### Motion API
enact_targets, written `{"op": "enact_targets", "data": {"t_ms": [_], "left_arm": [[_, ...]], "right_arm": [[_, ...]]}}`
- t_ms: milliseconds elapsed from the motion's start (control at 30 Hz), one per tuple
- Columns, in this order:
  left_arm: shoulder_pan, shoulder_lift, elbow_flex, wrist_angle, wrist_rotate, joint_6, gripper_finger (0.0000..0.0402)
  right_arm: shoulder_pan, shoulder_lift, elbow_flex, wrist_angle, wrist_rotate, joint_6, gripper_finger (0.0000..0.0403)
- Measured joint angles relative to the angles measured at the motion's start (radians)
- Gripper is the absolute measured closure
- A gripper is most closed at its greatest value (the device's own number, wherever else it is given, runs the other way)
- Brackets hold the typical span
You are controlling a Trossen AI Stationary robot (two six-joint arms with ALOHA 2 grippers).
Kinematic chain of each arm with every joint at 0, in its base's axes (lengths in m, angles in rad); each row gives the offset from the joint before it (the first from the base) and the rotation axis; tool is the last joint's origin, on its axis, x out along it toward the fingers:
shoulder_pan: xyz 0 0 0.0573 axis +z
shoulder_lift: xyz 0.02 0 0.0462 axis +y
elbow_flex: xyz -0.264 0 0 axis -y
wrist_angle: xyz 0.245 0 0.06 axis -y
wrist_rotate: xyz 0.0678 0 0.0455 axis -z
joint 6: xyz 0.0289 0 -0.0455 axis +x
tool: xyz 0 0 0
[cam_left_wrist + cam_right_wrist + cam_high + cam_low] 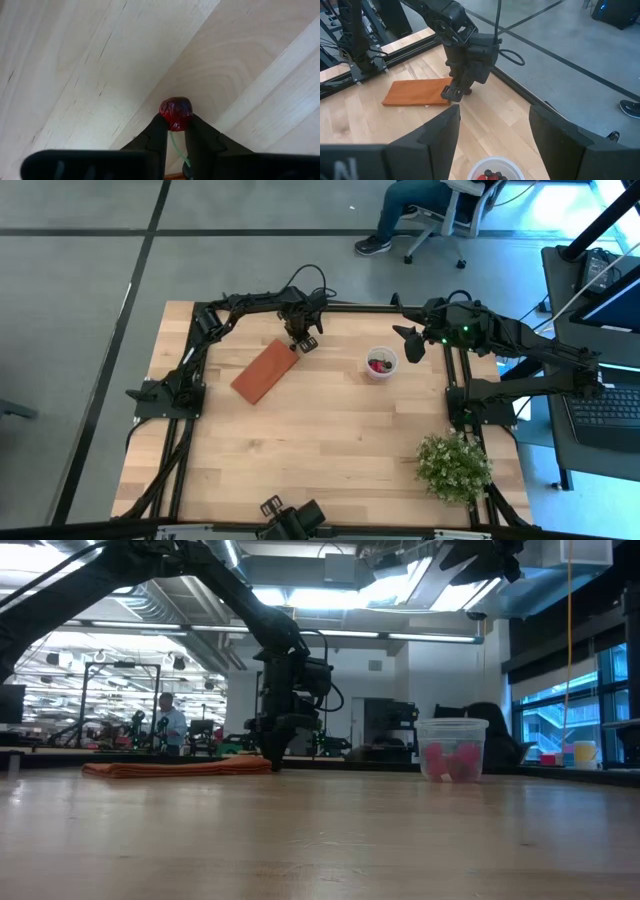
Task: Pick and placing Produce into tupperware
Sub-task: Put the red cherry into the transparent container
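Observation:
A small dark red berry [175, 113] with a thin green stem is the piece of produce between the fingertips of my left gripper [175, 131], which is shut on it. That gripper [296, 345] points straight down at the far middle of the table, just past the far end of the orange-brown block [264, 370]. The tupperware [381, 364], a small translucent cup, stands upright on the table to the gripper's right. Red and dark berries lie inside it [492, 175]. My right gripper [405, 340] hangs open high above the table, right of the cup. My left gripper pinches the berry's two sides [170, 120] between the free ends of its two fingers, coming from above and pointing down. The green stem [178, 147] runs back between the fingers. In the low view the fingertips [272, 764] reach table level; whether the berry is lifted, I cannot tell.
The flat orange-brown block [175, 769] lies slantwise left of the left gripper. A bushy green plant [454, 466] stands near the table's right front corner. A dark frame [330, 308] runs along the far edge. Bare wood lies between block, cup and near edge. A person sits beyond the table.

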Motion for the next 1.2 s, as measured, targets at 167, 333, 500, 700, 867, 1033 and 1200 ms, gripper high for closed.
{"op": "enact_targets", "data": {"t_ms": [167, 333, 500, 700, 867, 1033, 1200], "left_arm": [[-0.003, 0.0, 0.0, 0.002, -0.001, 0.022, 0.0368], [-0.005, -0.028, -0.003, 0.006, -0.014, 0.059, 0.0379], [-0.002, -0.097, 0.023, -0.029, 0.013, 0.072, 0.0381], [-0.009, -0.186, 0.113, 0.024, 0.246, 0.078, 0.0382], [-0.052, -0.217, 0.183, 0.2, 0.531, 0.077, 0.0377], [-0.133, -0.222, 0.218, 0.428, 0.618, 0.027, 0.0375], [-0.24, -0.203, 0.218, 0.56, 0.503, 0.055, 0.0374]], "right_arm": [[0.0, 0.0, 0.0, 0.0, 0.0, 0.0, 0.0163], [0.0, 0.0, 0.0, 0.001, 0.0, 0.0, 0.0163], [0.0, 0.0, 0.0, 0.002, 0.0, 0.0, 0.0163], [0.0, 0.0, 0.0, 0.003, 0.0, 0.0, 0.0163], [0.0, 0.0, 0.0, 0.004, 0.0, 0.0, 0.0163], [0.0, 0.0, 0.0, 0.003, 0.0, 0.0, 0.0163], [0.0, 0.0, 0.0, 0.003, 0.0, 0.0, 0.0163]]}}
